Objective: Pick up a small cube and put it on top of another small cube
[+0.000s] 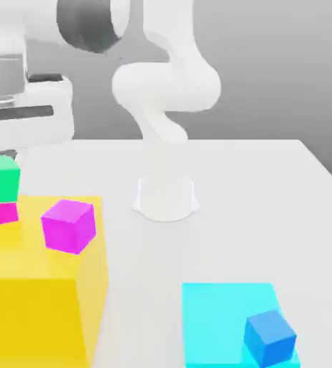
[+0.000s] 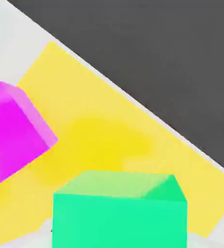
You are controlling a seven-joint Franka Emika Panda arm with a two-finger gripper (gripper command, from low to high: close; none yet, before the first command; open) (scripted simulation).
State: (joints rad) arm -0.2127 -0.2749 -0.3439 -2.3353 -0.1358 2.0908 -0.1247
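Observation:
The small mint-green cube (image 1: 0,180) is at the exterior view's far left, directly over the small hot-pink cube (image 1: 1,213), which sits on the big yellow block (image 1: 39,287). I cannot tell whether the two cubes touch. My gripper (image 1: 5,152) hangs just above the green cube. In the hand view the green cube (image 2: 120,213) is large and close, and it hides the hot-pink cube beneath it.
A violet-magenta small cube (image 1: 69,226) (image 2: 12,133) lies on the yellow block (image 2: 109,140) beside the stack. A small blue cube (image 1: 269,338) sits on the big cyan block (image 1: 219,323) at the front right. The arm's white base (image 1: 165,198) stands mid-table.

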